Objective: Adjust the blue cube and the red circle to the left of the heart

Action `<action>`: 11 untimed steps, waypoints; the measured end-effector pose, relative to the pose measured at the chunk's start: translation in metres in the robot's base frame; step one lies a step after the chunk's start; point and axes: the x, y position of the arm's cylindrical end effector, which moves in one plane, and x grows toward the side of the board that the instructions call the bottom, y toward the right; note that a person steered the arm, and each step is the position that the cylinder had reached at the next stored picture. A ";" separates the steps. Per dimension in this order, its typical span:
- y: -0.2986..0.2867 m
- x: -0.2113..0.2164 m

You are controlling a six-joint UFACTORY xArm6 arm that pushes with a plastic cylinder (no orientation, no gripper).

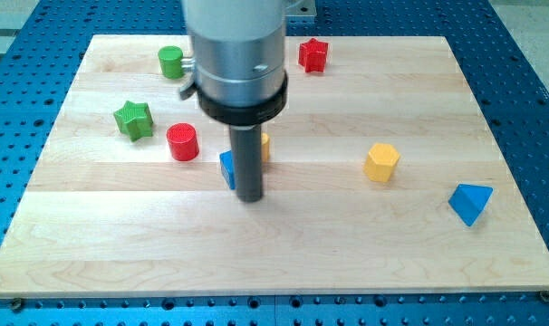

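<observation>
Bench [284, 263]: pale wooden board on a blue perforated base.

End effector: a straight dark rod under a grey cylindrical housing; no jaws, holding nothing. My tip [249, 198] rests near the bench's middle, touching or just beside the blue cube's right face.

Blue cube [226, 168]: mostly hidden behind the rod, only its left part showing.

Red cylinder [182, 142]: the red circle, upright, near the blue cube on its left, apart from it.

Yellow block [264, 146]: sliver visible behind the rod; shape cannot be told.

Green star [133, 119]: toward the left edge.

Green cylinder [171, 62]: near the far left corner.

Red star [313, 55]: by the far edge.

Yellow block, angular [381, 162]: right of centre.

Blue triangular block [470, 202]: toward the right edge.
</observation>
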 end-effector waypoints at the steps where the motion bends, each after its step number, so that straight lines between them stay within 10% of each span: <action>1: -0.002 -0.041; 3: 0.027 0.003; 11: -0.119 -0.039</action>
